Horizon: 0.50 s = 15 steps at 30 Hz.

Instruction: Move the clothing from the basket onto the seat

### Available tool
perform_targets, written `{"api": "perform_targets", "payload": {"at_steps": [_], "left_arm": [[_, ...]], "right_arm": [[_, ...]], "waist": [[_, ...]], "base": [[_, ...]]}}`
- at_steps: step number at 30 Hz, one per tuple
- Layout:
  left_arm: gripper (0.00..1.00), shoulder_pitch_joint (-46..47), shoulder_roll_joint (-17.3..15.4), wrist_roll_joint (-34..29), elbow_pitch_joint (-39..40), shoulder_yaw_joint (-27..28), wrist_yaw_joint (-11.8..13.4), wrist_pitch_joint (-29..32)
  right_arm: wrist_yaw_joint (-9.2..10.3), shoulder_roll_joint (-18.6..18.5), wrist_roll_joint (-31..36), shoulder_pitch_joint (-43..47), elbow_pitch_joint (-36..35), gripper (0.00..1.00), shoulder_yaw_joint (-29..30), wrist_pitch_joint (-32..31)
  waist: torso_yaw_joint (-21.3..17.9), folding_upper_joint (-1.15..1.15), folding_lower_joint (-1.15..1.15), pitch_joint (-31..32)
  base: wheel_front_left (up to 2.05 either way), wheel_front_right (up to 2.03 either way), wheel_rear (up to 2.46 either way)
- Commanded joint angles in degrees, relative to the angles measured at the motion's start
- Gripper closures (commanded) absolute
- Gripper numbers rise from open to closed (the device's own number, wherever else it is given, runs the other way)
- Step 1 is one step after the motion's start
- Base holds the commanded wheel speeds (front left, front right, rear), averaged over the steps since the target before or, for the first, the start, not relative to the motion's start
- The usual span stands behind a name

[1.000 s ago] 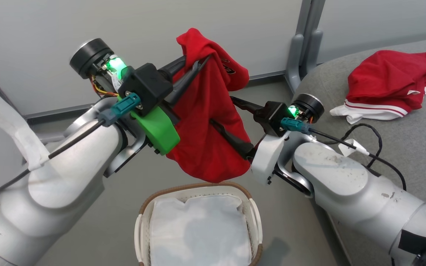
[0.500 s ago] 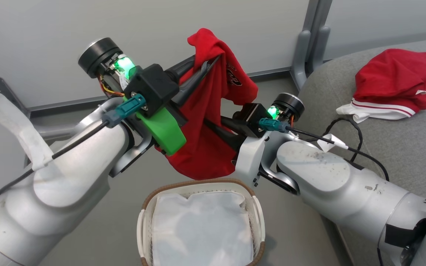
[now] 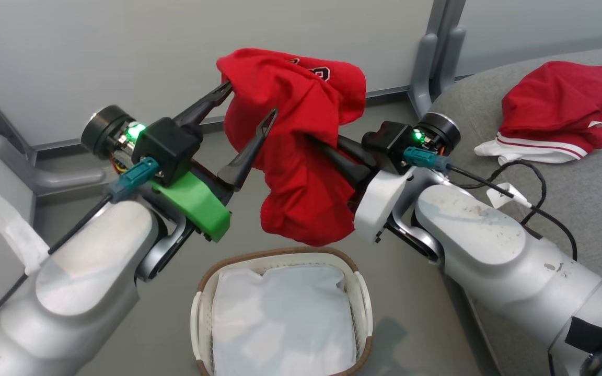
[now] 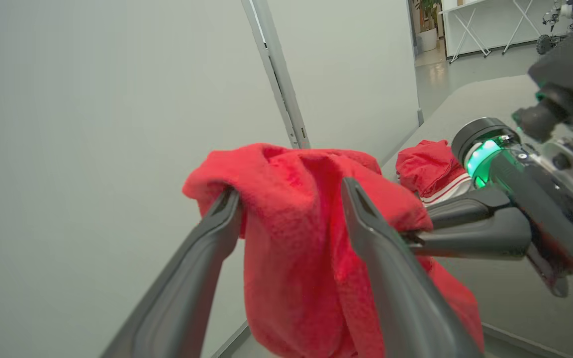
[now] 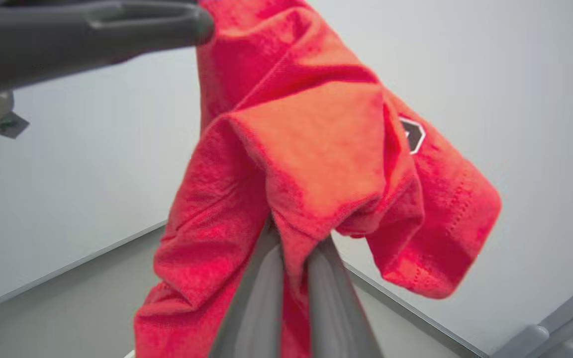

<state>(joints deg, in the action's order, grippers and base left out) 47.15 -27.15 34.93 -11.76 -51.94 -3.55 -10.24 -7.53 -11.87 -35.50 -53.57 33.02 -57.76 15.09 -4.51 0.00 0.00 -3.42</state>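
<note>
right gripper (image 3: 315, 142) is pinched tight on a fold of the red garment (image 3: 296, 172), the one with a bit of black and white print. it hangs in mid air just above the far rim of the basket (image 3: 280, 255), not touching it. left gripper (image 3: 249, 100) has its fingers spread wide around the top bunch of cloth. the far tip is tucked against a fold and the near one sits in front, so nothing's pinched there. the basket is on the floor close to the robot with the white liner (image 3: 280, 318) in it. the other red garment (image 3: 557, 112), with white sleeves and striped trim, lies crumpled on the grey seat (image 3: 583, 209) off to the right. between the hanging garment and the seat are the right forearm, its black cable (image 3: 536, 188) looped on the cushion, and a grey post (image 3: 431, 57) by the seat's far left corner.
</note>
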Motion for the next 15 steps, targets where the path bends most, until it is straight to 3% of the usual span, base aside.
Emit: {"api": "perform_targets", "payload": {"at_steps": [1, 15], "left_arm": [[0.00, -2.0, 0.4, 0.7, -0.6, 0.4, 0.8, -0.8], [0.00, -12.9, 3.1, 3.8, -3.4, 1.7, 3.7, -4.5]], "right_arm": [[0.08, -0.5, 1.2, 1.3, -0.6, 1.00, 1.8, 0.1], [0.08, -3.3, 9.2, 8.0, -2.1, 1.00, 15.5, 0.1]], "waist": [[-0.1, 0.00, 0.00, -0.2], [-0.6, 0.00, 0.00, -1.0]], "base": [[0.00, 0.00, 0.00], [0.00, 0.00, 0.00]]}}
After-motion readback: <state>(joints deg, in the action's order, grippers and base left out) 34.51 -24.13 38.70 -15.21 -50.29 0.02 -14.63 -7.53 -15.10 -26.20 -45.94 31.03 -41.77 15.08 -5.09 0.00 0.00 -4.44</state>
